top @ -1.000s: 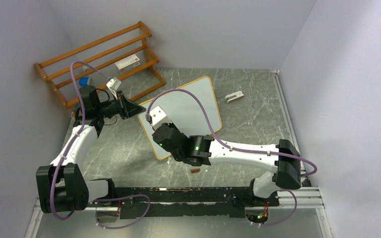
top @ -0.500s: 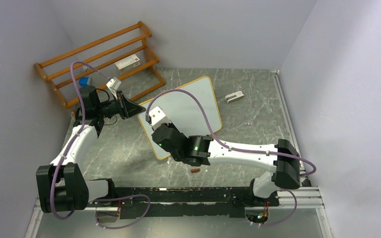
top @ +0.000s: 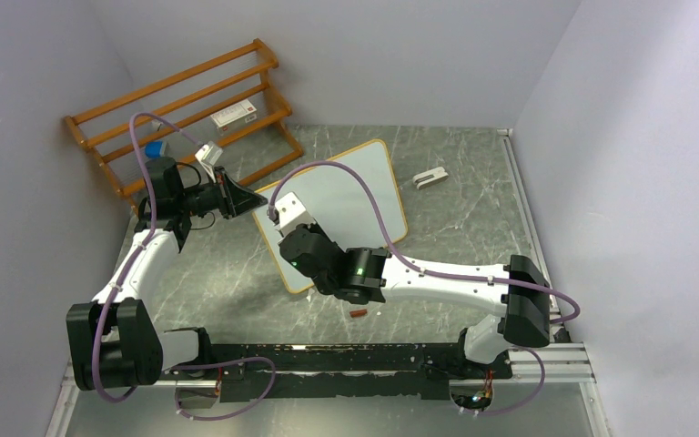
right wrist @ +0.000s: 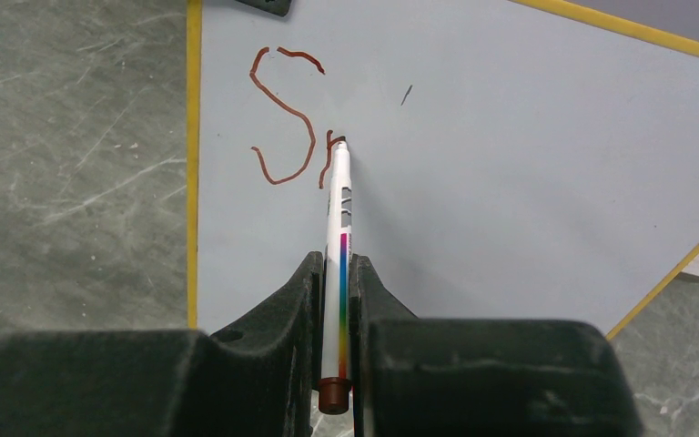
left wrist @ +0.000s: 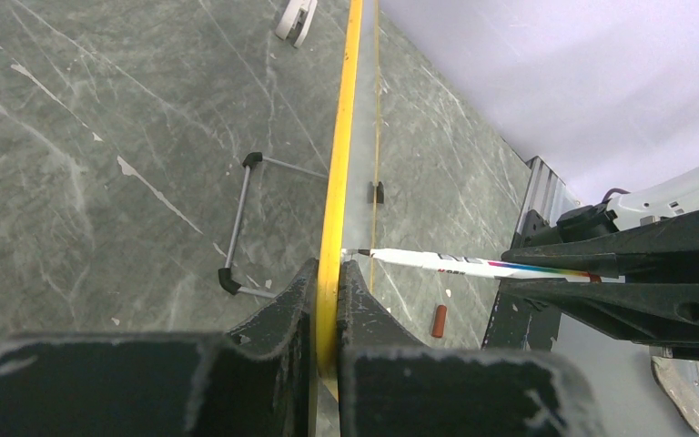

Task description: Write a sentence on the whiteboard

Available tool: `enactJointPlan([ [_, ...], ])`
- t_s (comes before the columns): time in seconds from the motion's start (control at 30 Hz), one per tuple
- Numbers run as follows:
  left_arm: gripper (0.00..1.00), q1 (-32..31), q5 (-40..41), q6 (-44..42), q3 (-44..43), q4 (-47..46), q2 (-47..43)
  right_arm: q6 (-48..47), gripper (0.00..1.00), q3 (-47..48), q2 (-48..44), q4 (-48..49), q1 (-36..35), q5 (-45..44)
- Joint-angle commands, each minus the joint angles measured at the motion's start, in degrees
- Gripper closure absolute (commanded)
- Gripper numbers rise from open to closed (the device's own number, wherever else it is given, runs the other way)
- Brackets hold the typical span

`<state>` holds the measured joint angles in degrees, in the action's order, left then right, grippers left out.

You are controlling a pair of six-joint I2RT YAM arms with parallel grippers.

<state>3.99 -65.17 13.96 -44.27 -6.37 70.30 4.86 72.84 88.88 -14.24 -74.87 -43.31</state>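
Observation:
The whiteboard [top: 350, 196] stands tilted on the table, white with a yellow frame. My left gripper [top: 253, 199] is shut on its left edge; in the left wrist view the frame [left wrist: 337, 173] runs between my fingers [left wrist: 278, 314]. My right gripper [top: 284, 211] is shut on a white marker [right wrist: 339, 228] with a rainbow stripe. Its tip touches the whiteboard [right wrist: 510, 137] beside a brown "S" [right wrist: 284, 118] and a short stroke [right wrist: 328, 159], all that shows of the sentence. The marker [left wrist: 473, 265] also shows in the left wrist view.
An orange-brown slatted rack [top: 182, 100] with a small box [top: 235, 115] stands at the back left. A white clip [top: 430, 178] lies right of the board. A brown marker cap [top: 358, 313] lies on the table near my right arm.
My right gripper has barely moved with the marker. The left arm has not moved.

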Motion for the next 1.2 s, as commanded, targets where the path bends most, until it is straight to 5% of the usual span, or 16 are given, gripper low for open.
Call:
enactJointPlan([
  [0.0, 0.95, 0.9, 3.2, -3.8, -0.1, 0.8, 0.6, 1.0, 1.00, -0.3, 0.1, 0.2, 1.0, -2.1],
  [1.17, 0.95, 0.9, 3.6, -4.1, -0.2, 1.2, 0.7, 6.5, 1.00, -1.7, -2.0, -7.8, 1.2, 1.0],
])
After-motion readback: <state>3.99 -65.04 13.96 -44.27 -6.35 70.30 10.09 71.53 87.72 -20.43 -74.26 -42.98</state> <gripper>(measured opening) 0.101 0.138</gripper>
